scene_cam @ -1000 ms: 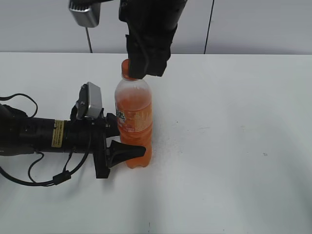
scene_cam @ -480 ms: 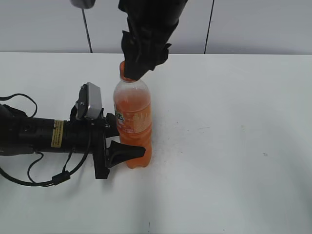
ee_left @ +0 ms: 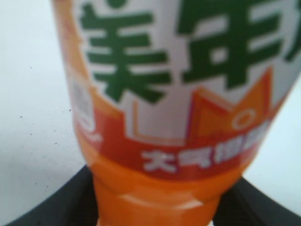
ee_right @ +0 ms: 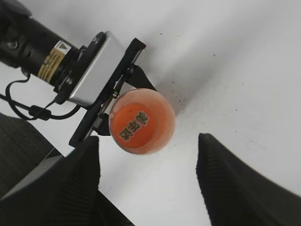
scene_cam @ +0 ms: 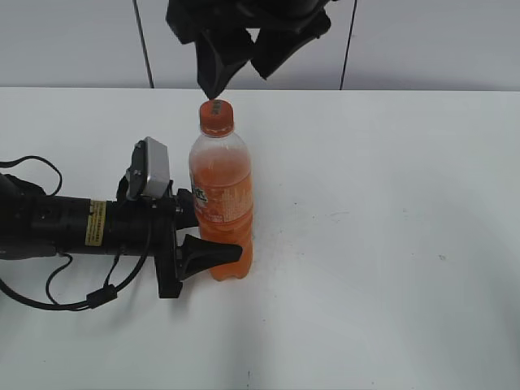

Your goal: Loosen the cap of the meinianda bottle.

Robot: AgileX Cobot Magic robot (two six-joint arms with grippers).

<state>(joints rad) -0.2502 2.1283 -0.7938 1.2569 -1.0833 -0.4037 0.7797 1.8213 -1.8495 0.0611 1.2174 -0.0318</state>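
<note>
The meinianda bottle (scene_cam: 221, 203) stands upright on the white table, full of orange drink. Its orange cap (scene_cam: 216, 116) sits on the neck and shows from above in the right wrist view (ee_right: 137, 123). My left gripper (scene_cam: 207, 236) is shut on the bottle's lower body; the label (ee_left: 183, 84) fills the left wrist view, with black fingers on both sides. My right gripper (scene_cam: 237, 73) is open just above the cap and touches nothing. In its own view the jaws (ee_right: 148, 162) stand wide apart beside the cap.
The white table (scene_cam: 390, 244) runs wide to the right and front. A grey wall with dark seams stands behind it. The left arm and its cable (scene_cam: 49, 236) lie along the table's left side.
My right gripper has let go of the cap, opened and risen above it. The cap, hidden before, now shows on the bottle. The left gripper and bottle have stayed still.
</note>
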